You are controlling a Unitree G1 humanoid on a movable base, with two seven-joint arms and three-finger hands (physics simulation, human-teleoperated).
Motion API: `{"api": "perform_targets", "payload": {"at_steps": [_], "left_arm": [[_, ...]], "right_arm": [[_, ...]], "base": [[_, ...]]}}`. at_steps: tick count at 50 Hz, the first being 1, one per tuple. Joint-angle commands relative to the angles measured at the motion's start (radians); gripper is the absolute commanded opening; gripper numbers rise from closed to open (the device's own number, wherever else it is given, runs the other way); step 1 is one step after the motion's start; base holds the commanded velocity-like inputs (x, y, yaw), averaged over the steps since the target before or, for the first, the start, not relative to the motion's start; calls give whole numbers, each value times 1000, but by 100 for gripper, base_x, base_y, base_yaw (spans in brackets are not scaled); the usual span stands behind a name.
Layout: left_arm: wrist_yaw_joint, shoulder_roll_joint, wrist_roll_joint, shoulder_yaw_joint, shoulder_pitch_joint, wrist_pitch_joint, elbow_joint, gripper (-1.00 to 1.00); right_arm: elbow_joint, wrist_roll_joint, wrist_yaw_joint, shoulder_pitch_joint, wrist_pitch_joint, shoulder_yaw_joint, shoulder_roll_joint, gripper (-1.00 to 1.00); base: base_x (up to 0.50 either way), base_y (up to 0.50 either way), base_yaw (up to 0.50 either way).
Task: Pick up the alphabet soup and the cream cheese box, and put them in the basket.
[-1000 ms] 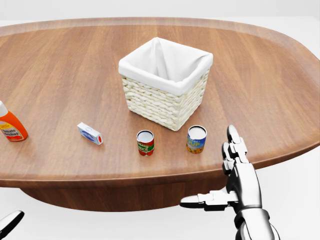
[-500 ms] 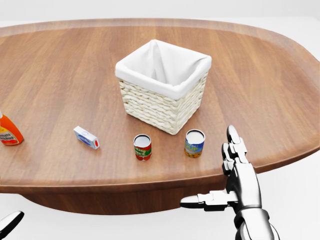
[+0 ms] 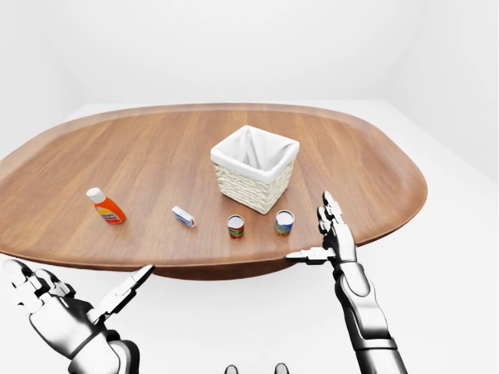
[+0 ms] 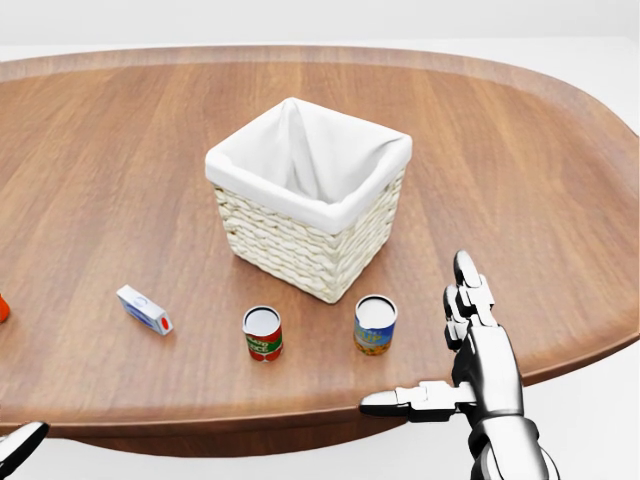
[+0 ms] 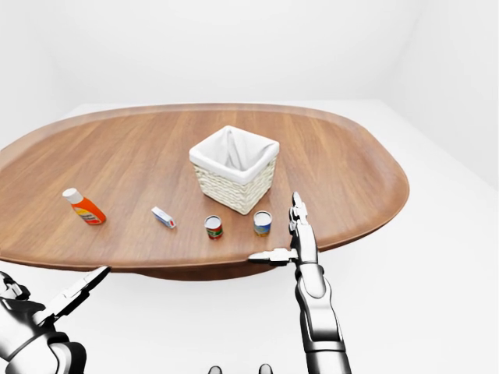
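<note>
One orange bottle (image 4: 2, 308) is cut off at head view's left edge.

1. A broad oval worktop (image 3: 140, 148) of brown wood grain with a raised rim fills the middle of the left-eye view. Its near edge curves along the lower part of that view.
2. An orange plastic bottle with a white cap (image 3: 106, 206) lies tilted on the worktop at the left of the left-eye view, cap toward the upper left.
3. A small round can with a red and green label (image 4: 263, 334) stands upright near the worktop's lower edge in the head view.
4. A plain white floor (image 3: 452, 257) and white walls (image 3: 234, 47) surround the worktop.
</note>
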Motion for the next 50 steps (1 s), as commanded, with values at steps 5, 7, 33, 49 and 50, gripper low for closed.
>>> {"api": "perform_targets", "payload": {"at_steps": [5, 7, 33, 49, 50], "left_arm": [[0, 1, 1, 1, -1, 0, 2, 100], [0, 0, 1, 1, 0, 0, -5, 100], [7, 4, 8, -2, -4, 0, 11, 100], [5, 1, 6, -1, 0, 0, 7, 100], [5, 2, 5, 0, 0, 0, 8, 100]], "right_arm": [[-1, -3, -1, 0, 1, 2, 1, 100], [-7, -4, -2, 2, 5, 3, 1, 100], [7, -2, -1, -4, 3, 0, 0, 100], [5, 3, 1, -1, 2, 0, 0, 100], [5, 3, 1, -1, 2, 0, 0, 100]], "base": [[21, -4, 0], [19, -1, 0], [15, 0, 0], [12, -3, 0], [11, -4, 0]]}}
